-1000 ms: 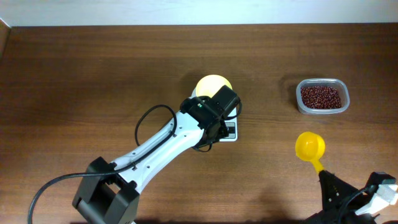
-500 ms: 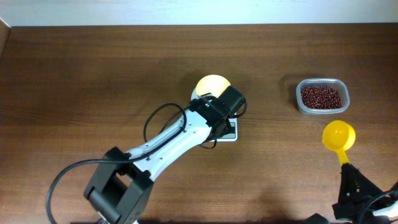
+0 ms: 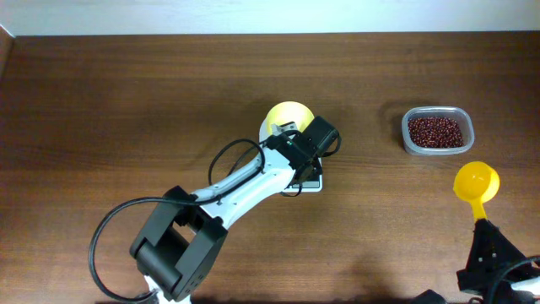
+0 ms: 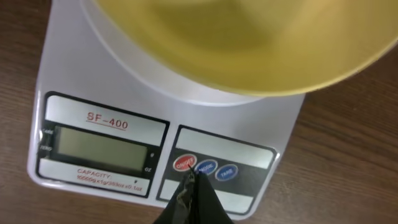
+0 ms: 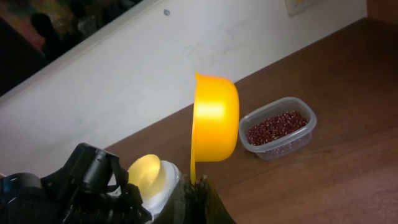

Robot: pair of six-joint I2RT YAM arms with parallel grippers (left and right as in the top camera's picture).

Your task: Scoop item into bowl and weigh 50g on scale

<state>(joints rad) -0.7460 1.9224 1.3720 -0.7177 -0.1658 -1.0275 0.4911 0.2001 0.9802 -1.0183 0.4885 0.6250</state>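
Observation:
The yellow bowl (image 3: 283,116) sits empty on the white scale (image 3: 309,181) at the table's middle; both show in the left wrist view, the bowl (image 4: 249,43) above the scale (image 4: 81,68). My left gripper (image 4: 191,180) is shut, its tip at the red button (image 4: 184,163); the display is blank. My right gripper (image 5: 198,186) is shut on the handle of the yellow scoop (image 3: 476,182), which is empty and held high in front of the clear container of red-brown beans (image 3: 435,131). The scoop (image 5: 214,124) and beans (image 5: 277,128) show in the right wrist view.
The left arm (image 3: 236,190) stretches from the front left to the scale. A pale wall runs along the table's far edge (image 3: 270,32). The clear container (image 3: 409,143) stands at the back right.
My right gripper has carried the scoop rightward and a little toward the bean container. My left gripper has edged slightly right over the scale's front.

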